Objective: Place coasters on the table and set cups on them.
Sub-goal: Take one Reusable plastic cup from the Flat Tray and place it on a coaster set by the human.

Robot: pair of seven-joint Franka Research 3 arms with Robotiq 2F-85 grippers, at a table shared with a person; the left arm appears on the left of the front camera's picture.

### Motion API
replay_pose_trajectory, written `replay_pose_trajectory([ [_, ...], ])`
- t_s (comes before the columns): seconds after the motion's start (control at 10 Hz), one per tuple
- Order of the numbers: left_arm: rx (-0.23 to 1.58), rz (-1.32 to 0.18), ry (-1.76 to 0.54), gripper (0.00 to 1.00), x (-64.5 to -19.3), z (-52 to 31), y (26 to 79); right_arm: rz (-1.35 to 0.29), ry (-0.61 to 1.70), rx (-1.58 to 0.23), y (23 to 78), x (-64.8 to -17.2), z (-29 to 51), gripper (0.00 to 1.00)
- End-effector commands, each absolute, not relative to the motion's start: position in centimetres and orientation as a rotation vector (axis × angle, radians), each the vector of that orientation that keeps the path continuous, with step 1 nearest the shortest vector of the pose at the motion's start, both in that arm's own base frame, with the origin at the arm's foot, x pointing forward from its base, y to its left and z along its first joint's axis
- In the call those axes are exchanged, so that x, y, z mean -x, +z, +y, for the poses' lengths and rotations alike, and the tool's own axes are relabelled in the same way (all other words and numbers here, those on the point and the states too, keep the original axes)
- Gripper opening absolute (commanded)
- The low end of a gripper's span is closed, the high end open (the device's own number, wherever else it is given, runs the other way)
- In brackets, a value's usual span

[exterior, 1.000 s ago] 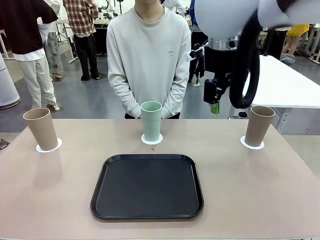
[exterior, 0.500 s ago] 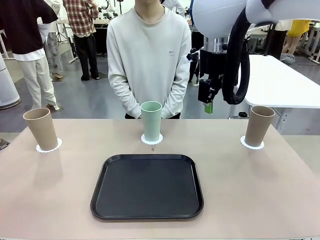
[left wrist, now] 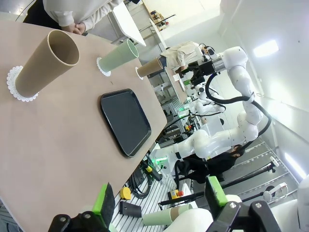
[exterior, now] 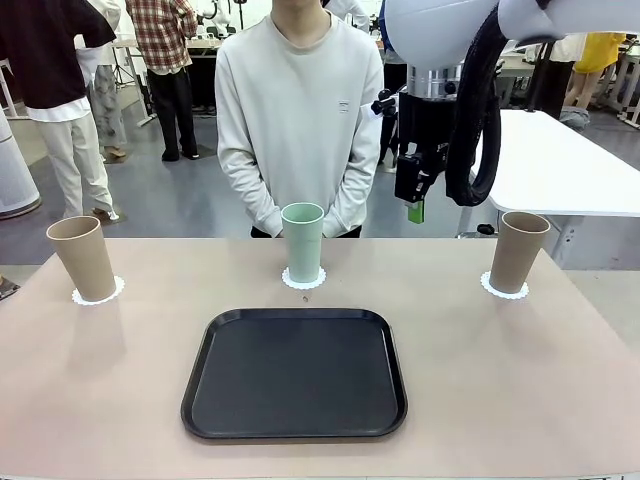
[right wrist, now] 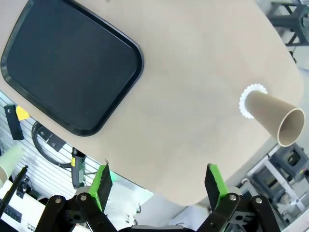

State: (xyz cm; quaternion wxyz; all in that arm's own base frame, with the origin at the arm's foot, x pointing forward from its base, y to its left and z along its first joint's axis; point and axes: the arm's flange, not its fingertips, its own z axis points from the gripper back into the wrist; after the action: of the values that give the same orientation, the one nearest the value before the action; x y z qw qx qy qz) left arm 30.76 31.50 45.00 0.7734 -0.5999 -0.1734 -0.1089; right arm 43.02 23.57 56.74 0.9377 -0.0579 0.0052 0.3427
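Note:
Three cups stand upright on white scalloped coasters on the beige table (exterior: pixel 500 380). The left tan cup (exterior: pixel 82 258) rests on its coaster (exterior: pixel 100 294), the mint green cup (exterior: pixel 302 242) on the middle coaster (exterior: pixel 303 281), the right tan cup (exterior: pixel 519 250) on the third coaster (exterior: pixel 504 289). My right gripper (exterior: pixel 415 203) hangs high above the table between the green and right cups. Its own view shows it (right wrist: pixel 158 182) open and empty, off to the side of the right tan cup (right wrist: pixel 275 117) and coaster (right wrist: pixel 247 103). My left gripper (left wrist: pixel 159 198) is open and empty, off the table's left end, facing the left tan cup (left wrist: pixel 46 65).
A black rectangular tray (exterior: pixel 295 373) lies at the table's front middle. A person (exterior: pixel 298 110) stands at the far edge behind the green cup, hands clasped. A white table (exterior: pixel 560 165) stands behind at right.
My right arm has barely moved. The cups, coasters and tray have not moved.

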Motion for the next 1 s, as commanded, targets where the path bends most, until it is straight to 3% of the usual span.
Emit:
replay_pose_trajectory([
  [0.0,1.307,-0.38,-0.238,1.0,-30.6,31.5,45.2,0.014,0.701,0.132,56.4,-42.8,23.3,1.0],
  [0.3,1.307,-0.38,-0.238,1.0,-30.6,31.5,45.2,0.011,0.698,0.118,56.7,-43.1,23.5,1.0],
  [0.4,1.307,-0.38,-0.238,1.0,-30.6,31.5,45.2,-0.057,0.631,-0.274,56.7,-42.3,16.1,1.0],
  [0.6,1.307,-0.38,-0.238,1.0,-30.6,31.5,45.2,-0.085,0.536,-0.837,52.9,-44.1,5.3,1.0],
  [0.9,1.307,-0.38,-0.238,1.0,-30.6,31.5,45.2,-0.068,0.428,-1.343,45.6,-45.9,-4.3,1.0],
])
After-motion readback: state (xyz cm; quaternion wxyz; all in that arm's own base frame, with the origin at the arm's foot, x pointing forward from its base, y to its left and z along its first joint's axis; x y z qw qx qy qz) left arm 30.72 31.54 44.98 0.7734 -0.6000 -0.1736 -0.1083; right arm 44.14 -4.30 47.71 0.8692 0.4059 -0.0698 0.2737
